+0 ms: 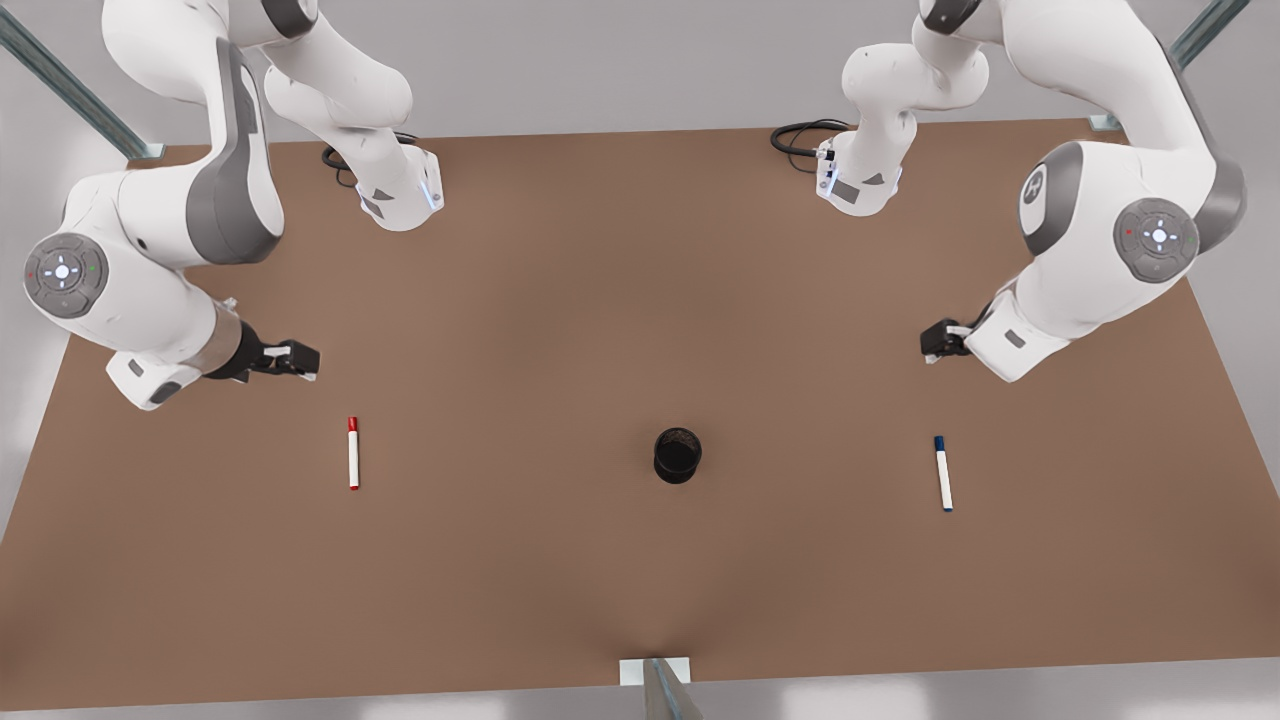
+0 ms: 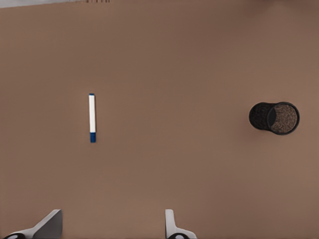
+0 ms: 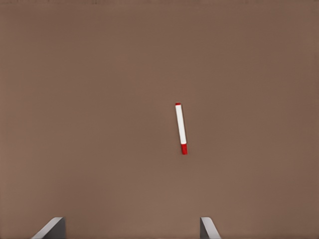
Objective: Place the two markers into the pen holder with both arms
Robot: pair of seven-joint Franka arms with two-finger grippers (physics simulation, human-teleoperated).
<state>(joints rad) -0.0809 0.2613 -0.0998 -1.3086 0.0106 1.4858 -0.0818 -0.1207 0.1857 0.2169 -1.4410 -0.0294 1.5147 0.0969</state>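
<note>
Brown tabletop (image 1: pixel 560 300): red marker (image 1: pixel 353 453) and blue marker (image 1: pixel 943 473) lie lengthwise front-to-back; left hand (image 2: pixel 112 226) and right hand (image 3: pixel 132 229) spread wide.

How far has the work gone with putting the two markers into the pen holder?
Nothing is done yet. The red marker and the blue marker both lie flat on the table, apart from the pen holder, which holds no marker. The left gripper is above the blue marker, the right gripper above the red, both open. Picking up and placing remain.
</note>
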